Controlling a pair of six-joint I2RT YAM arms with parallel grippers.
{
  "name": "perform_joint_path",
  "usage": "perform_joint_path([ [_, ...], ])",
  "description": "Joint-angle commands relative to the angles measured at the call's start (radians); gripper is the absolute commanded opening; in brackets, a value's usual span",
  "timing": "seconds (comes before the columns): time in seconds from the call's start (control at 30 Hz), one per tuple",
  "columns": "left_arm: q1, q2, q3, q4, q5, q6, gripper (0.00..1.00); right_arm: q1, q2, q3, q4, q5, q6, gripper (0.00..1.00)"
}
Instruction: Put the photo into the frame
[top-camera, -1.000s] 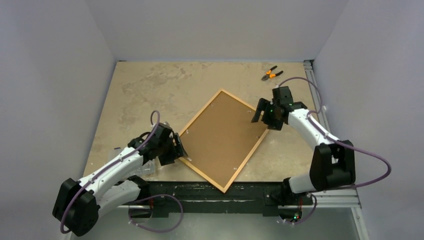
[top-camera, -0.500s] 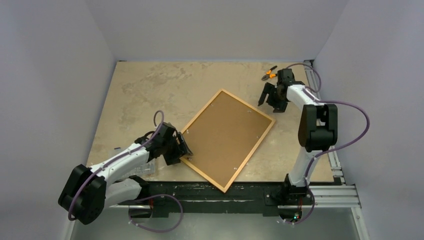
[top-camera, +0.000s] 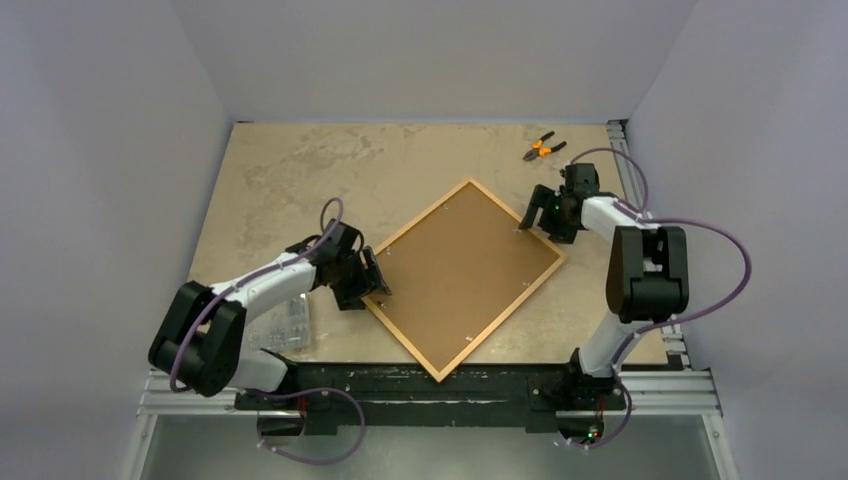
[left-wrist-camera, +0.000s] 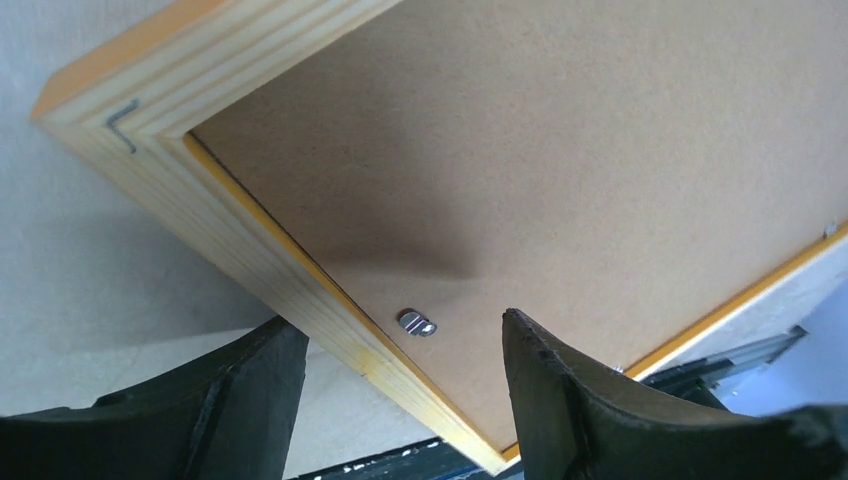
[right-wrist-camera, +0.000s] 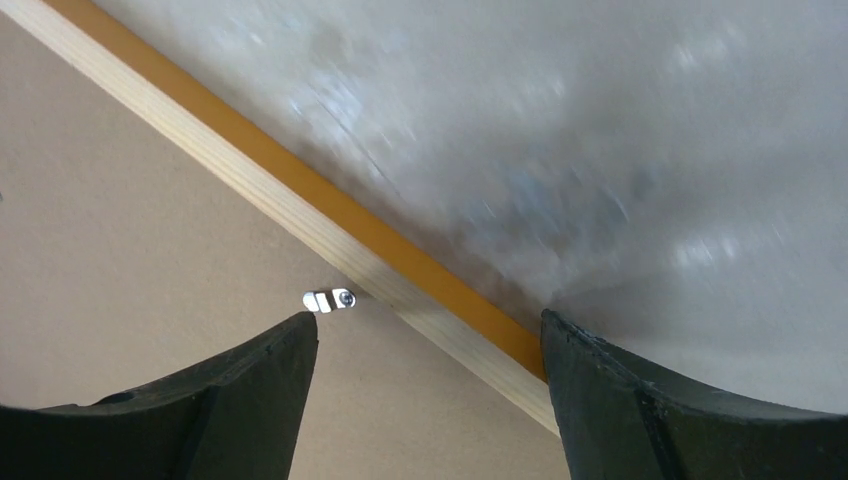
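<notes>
1. From above, the frame (top-camera: 500, 320) lay face down on the counter (top-camera: 300, 180), turned like a diamond, with its brown backing board (top-camera: 465, 270) uppermost. We could not tell whether the photo sat beneath the board.
2. The left pincer (top-camera: 372, 283) stood spread at the frame's left edge. In its wrist view the dark fingers (left-wrist-camera: 250, 390), cut off at the bottom, straddled the pale wooden rail, one over the counter and one over the board. A small metal clip (left-wrist-camera: 417, 322) showed between them. We could not tell whether either finger touched.
3. The right pincer (top-camera: 540, 212) was also spread and gripped nothing. It straddled the far right rail close to a second clip (right-wrist-camera: 328, 299). The counter beyond was blurred.
4. Orange-handled pliers (top-camera: 540, 148) lay near the far right corner of the counter, apart from the frame.
5. A clear object (top-camera: 285, 322) by the left arm was too faint for us to make out.
</notes>
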Motion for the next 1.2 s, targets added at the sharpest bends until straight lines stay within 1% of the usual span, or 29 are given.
perform_joint_path([
  [0.0,0.004,0.132,0.195,0.113,0.022,0.11,0.67,0.022,-0.157,-0.192,-0.08,-0.128,0.059,0.79],
  [0.1,0.009,0.25,0.326,0.066,0.018,0.16,0.68,0.022,-0.29,-0.295,-0.091,-0.134,0.069,0.8],
  [0.2,0.018,0.346,0.459,0.024,0.02,0.209,0.68,0.021,-0.375,-0.35,-0.111,-0.125,0.073,0.8],
  [0.23,0.02,0.382,0.528,-0.009,0.019,0.232,0.68,0.022,-0.393,-0.358,-0.114,-0.117,0.076,0.8],
  [0.3,0.022,0.434,0.617,-0.073,0.001,0.274,0.68,0.022,-0.412,-0.358,-0.12,-0.081,0.079,0.8],
  [0.4,0.023,0.443,0.661,-0.141,-0.053,0.321,0.69,0.022,-0.398,-0.328,-0.128,-0.037,0.071,0.8],
  [0.57,0.022,0.356,0.581,-0.253,-0.212,0.365,0.7,0.021,-0.36,-0.287,-0.138,0.042,0.046,0.8],
  [0.63,0.022,0.303,0.506,-0.262,-0.226,0.359,0.7,0.022,-0.346,-0.277,-0.144,0.083,0.04,0.8],
  [0.77,0.022,0.198,0.324,-0.185,-0.162,0.314,0.7,0.022,-0.322,-0.262,-0.131,0.097,0.038,0.8],
  [0.87,0.022,0.167,0.219,-0.12,-0.105,0.273,0.7,0.025,-0.312,-0.257,-0.127,0.067,0.041,0.79],
  [0.97,0.022,0.17,0.188,-0.086,-0.096,0.251,0.69,0.041,-0.336,-0.275,-0.126,0.029,0.049,0.78],
  [1.17,0.023,0.199,0.197,-0.043,-0.056,0.252,0.69,0.11,-0.407,-0.346,-0.119,-0.042,0.073,0.77],
])
